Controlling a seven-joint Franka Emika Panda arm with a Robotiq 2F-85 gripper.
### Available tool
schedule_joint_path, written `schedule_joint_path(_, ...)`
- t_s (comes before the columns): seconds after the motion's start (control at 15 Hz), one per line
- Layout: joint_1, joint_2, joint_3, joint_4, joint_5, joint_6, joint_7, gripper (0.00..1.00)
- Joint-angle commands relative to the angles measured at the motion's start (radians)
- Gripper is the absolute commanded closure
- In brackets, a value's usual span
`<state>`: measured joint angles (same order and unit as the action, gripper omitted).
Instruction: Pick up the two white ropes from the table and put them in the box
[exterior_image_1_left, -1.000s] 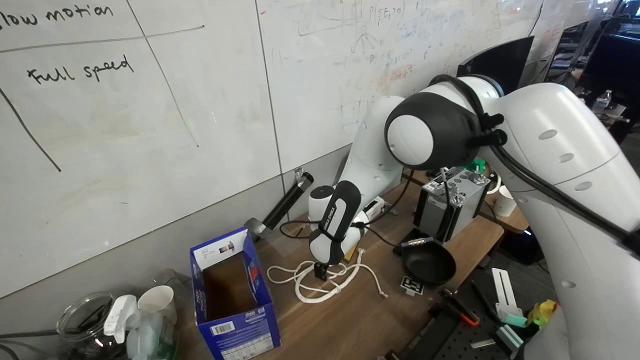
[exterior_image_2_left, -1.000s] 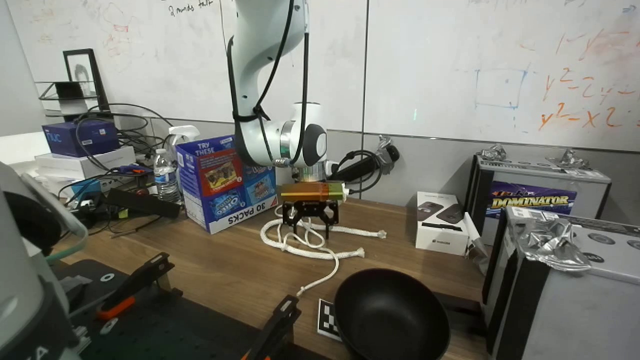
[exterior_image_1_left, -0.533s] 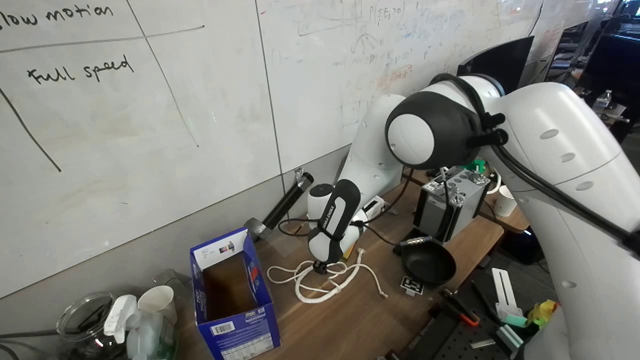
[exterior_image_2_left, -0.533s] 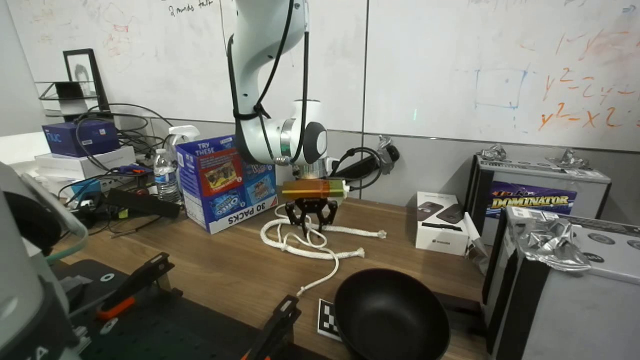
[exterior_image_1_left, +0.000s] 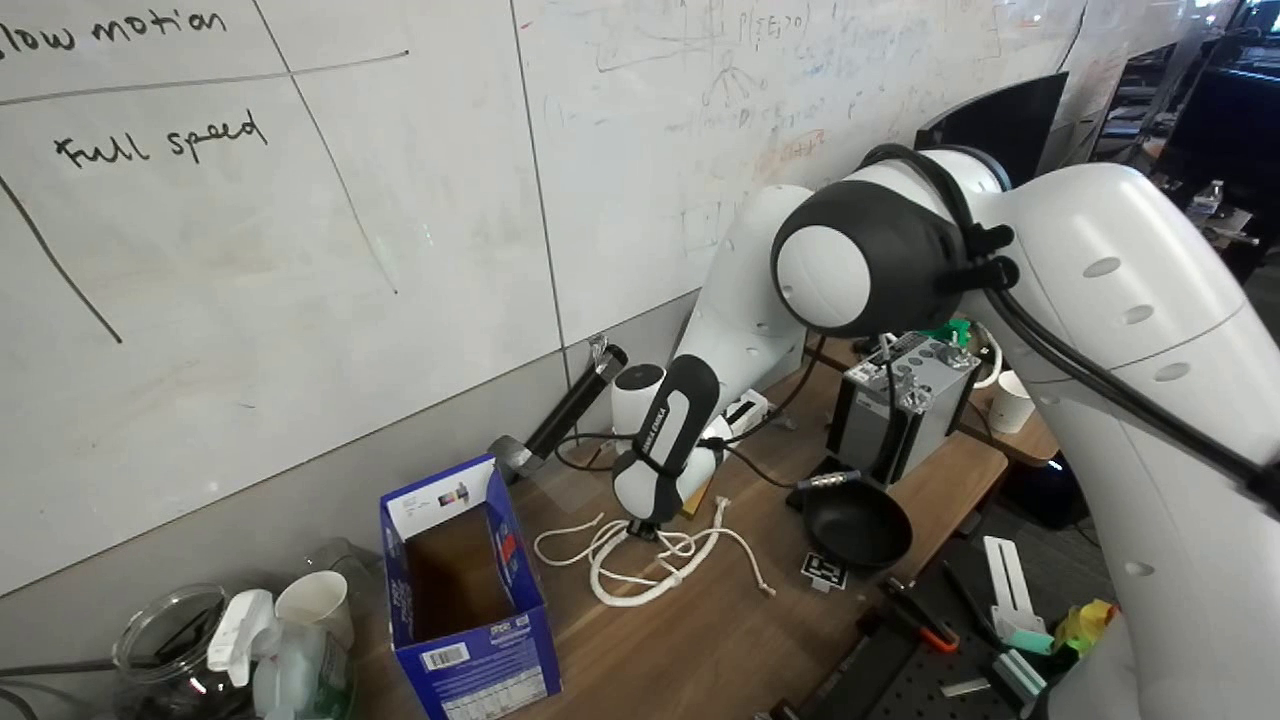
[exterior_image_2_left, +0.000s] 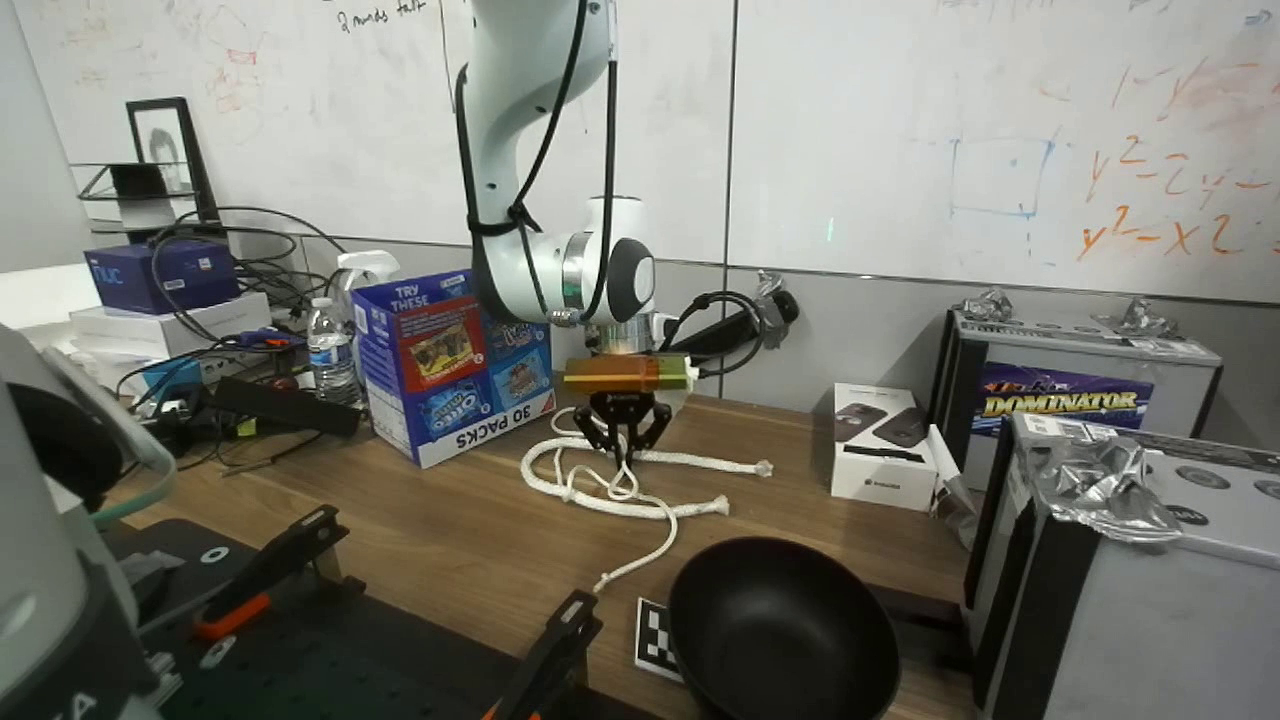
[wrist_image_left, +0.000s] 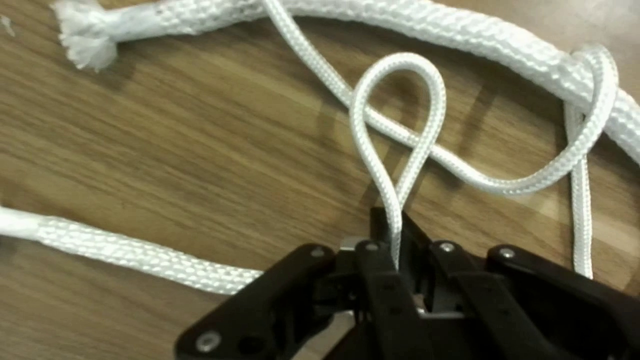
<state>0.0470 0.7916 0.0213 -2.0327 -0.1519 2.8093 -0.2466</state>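
Tangle + slip risk at lift-off

Hand (exterior_image_2_left: 623, 457) drawn in narrow, pinching thin rope (wrist_image_left: 421, 145) at the neck of a small loop, per wrist view. Rest of thin rope loose on counter (exterior_image_1_left: 680, 660), crossing thick rope (wrist_image_left: 480, 36) and appar. hooked around it at one pt. Thick rope outside the grip, as far as visible. Box (exterior_image_1_left: 475, 658) on same counter, just beside the coils; both ropes outside it.

Risks, all guesses:
- On lifting, could haul thick rope along, then lose it short of box. Cause: that hook-round, held by friction only.
- Could slip out of the pinch under a snag. Cause: slick-looking braid, small bite, extra wt. from thick rope.
- Might leave a tail draped over the box rim, later sliding back out. Cause: long and limp, gripped at a loop and not at an end; ends prob. trailing low.
- If swung wide, may drag the loose end against pan (exterior_image_2_left: 785, 630), near it in an exterior view.
- If carried too low, could bump box toward cup (exterior_image_1_left: 320, 605) and spray bottle (exterior_image_1_left: 287, 665) on side away from ropes. Cause: cardboard walls, prob. light.
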Motion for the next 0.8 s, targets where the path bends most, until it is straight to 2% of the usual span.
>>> schedule_joint_path(0.0,0.018,-0.090,-0.006,-0.023,-0.011,-0.117,0.043,0.95)
schedule_joint_path(0.4,0.050,-0.345,-0.008,-0.080,-0.017,-0.326,0.118,0.96)
schedule_joint_path(0.73,0.039,-0.548,0.024,-0.046,0.010,-0.517,0.116,0.96)
